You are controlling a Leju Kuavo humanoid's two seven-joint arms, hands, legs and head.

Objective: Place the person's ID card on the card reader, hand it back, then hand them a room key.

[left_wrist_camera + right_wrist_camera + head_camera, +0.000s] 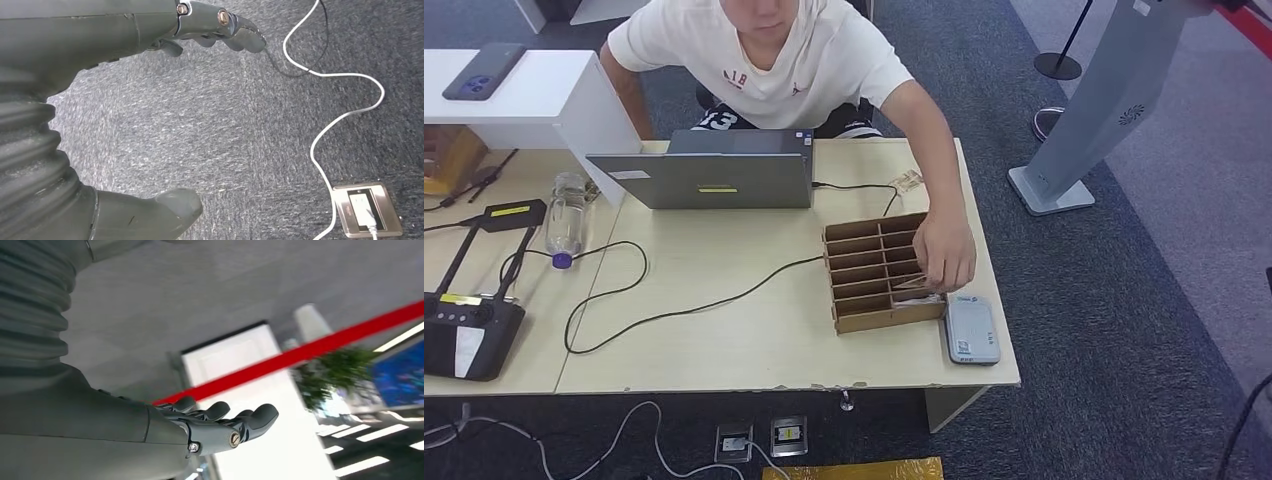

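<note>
Cardboard organizer (879, 272) near the table's right edge (994, 300); left hand (150, 100) and right hand (215, 425) released.

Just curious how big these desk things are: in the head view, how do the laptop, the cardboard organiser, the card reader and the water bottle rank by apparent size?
1. laptop
2. cardboard organiser
3. card reader and water bottle: too alike to rank.

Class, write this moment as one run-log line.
left hand: empty, over carpet | right hand: empty, raised | person's hand: in cardboard organizer | card reader: bare
</note>
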